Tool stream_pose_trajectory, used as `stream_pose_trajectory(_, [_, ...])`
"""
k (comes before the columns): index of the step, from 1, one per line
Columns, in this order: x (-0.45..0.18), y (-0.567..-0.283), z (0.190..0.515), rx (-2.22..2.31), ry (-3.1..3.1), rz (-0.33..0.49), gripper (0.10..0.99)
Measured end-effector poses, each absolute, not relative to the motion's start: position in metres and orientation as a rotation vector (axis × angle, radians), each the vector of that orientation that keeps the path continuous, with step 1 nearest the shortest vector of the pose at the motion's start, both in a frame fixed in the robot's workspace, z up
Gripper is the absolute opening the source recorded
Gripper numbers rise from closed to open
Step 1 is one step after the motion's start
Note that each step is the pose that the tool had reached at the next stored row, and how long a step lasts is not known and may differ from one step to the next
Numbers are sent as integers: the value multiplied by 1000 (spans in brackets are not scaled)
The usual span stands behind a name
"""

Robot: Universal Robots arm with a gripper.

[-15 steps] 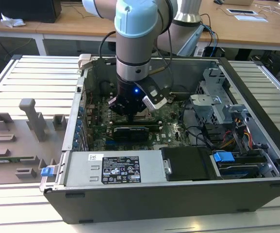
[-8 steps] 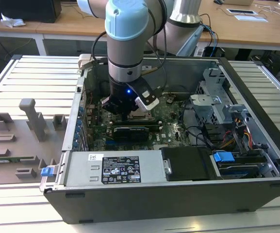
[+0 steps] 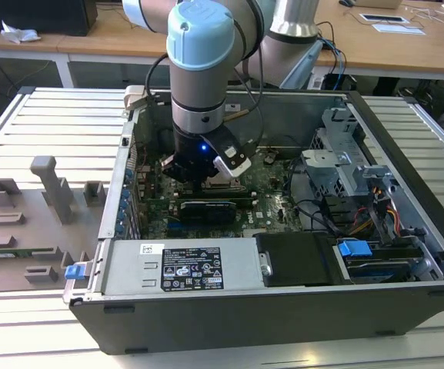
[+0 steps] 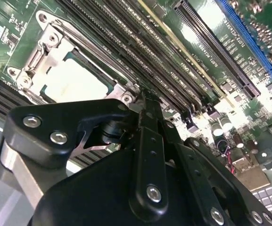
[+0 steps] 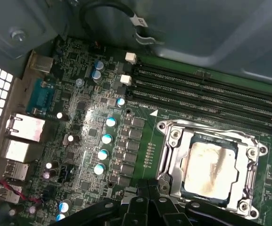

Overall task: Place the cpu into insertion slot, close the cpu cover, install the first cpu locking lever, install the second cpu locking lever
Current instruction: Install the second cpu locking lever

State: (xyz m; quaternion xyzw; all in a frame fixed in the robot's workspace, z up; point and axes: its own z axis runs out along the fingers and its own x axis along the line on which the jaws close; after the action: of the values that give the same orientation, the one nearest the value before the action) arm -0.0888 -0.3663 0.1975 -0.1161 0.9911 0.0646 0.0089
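Silver metal of the cpu (image 5: 210,168) shows through the window of the cpu cover (image 5: 173,155), which lies flat on the insertion slot (image 5: 249,155); 2 steps look done, the levers' state I cannot tell. Pincer (image 5: 147,193) hovers just beside the socket's 7 o'clock corner, fingers drawn together on nothing. Motherboard (image 5: 88,117) sits inside an open computer case (image 3: 406,154) on a slatted table (image 3: 60,123).

The cpu (image 5: 210,168) has a dull, smudged metal top; the cpu cover (image 5: 173,155) is shiny metal.
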Motion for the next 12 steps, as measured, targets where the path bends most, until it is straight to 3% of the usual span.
stream_pose_trajectory(12, [-87, -366, 213, -363, 3088, 201, 106])
